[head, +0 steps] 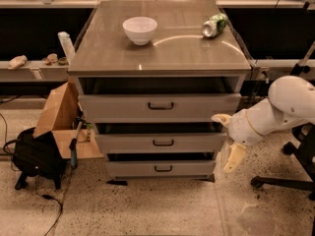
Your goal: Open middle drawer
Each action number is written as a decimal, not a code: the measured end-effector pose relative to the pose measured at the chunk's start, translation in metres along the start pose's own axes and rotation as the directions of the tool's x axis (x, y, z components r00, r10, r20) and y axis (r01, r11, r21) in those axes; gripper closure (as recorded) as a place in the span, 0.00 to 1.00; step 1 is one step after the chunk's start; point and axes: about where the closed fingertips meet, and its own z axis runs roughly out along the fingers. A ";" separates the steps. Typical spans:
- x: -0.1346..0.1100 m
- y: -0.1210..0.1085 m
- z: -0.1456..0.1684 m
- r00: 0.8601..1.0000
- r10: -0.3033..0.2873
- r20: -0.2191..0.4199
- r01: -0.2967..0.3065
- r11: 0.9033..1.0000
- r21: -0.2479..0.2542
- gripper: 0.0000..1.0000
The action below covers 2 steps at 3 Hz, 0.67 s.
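Camera view is showing the white gripper [229,137], fingers spread apart, hanging just beside the wide pale-grey middle drawer [123,143], so it is probably needing to pinch the small dark bar handle [163,142] squarely and pull straight.

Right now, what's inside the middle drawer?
Only a dark slit shows above the middle drawer front; the top drawer covers its interior. The gripper hangs open beside its right end.

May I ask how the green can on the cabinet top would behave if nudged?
Lying sideways, the green can probably rolls; it is small, so likely light. The end effector sits right of the middle drawer.
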 end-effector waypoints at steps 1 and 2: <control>0.013 -0.003 0.027 0.998 0.046 -0.047 -0.047 0.999 -0.023 0.00; 0.013 -0.003 0.027 0.998 0.046 -0.047 -0.047 0.999 -0.023 0.00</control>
